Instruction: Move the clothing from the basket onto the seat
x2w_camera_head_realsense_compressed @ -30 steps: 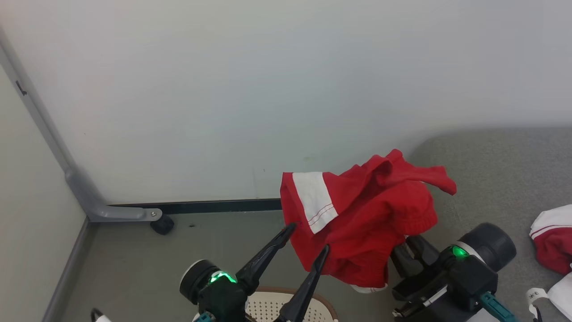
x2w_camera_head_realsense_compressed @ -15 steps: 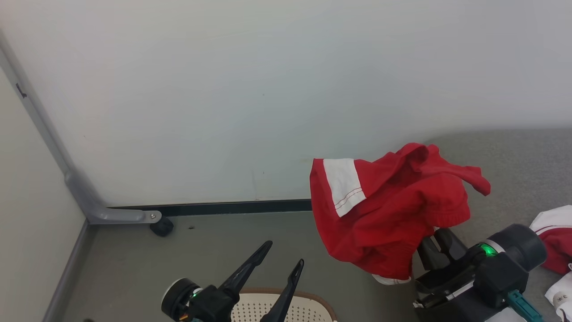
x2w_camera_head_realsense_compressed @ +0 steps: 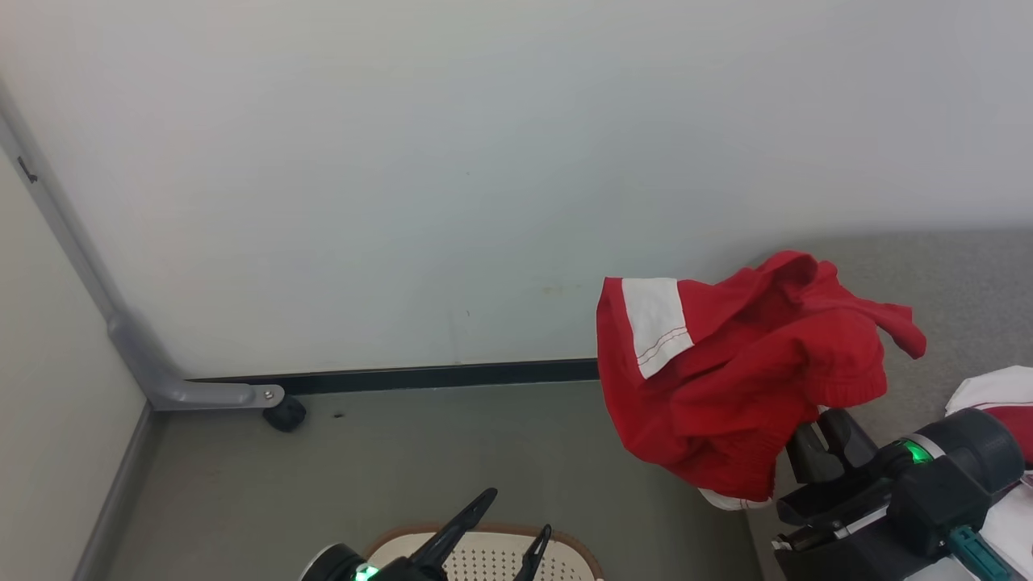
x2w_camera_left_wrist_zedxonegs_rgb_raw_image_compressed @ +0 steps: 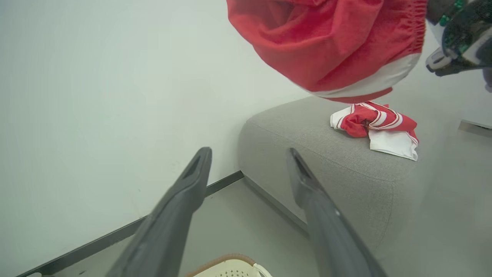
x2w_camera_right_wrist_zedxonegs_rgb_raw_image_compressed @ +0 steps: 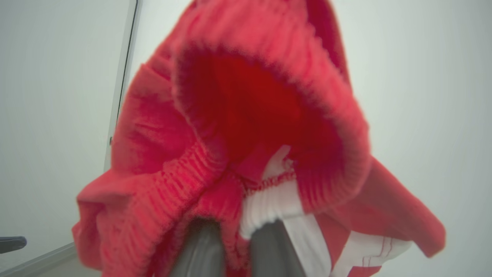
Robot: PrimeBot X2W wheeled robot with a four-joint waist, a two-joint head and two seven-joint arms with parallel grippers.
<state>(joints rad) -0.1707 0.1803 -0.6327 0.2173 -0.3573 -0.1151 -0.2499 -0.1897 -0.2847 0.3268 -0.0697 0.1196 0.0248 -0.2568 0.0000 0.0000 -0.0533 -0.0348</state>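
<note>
Left gripper (x2w_camera_head_realsense_compressed: 520,510): spread wide, empty, low above the basket (x2w_camera_head_realsense_compressed: 387,537). Only a sliver of the basket shows, so I can't tell what's left inside.

Shorts (x2w_camera_head_realsense_compressed: 726,379) hang in the air off my right gripper (x2w_camera_head_realsense_compressed: 825,442), which is clenched on the elastic waistband. The rest droops in a bunch by the seat's (x2w_camera_head_realsense_compressed: 928,266) left corner, not touching it. A second garment (x2w_camera_left_wrist_zedxonegs_rgb_raw_image_compressed: 374,125) lies on the seat, further right.

My read on handling:
- Light, limp knit that drapes and swings. Not fragile, not slippery.
- The ribbed waistband is the thickest part and the best bite. A thin pinch elsewhere could slide out.
- Let go over the cushion proper, or the loose leg may drag the shorts off the edge.
</note>
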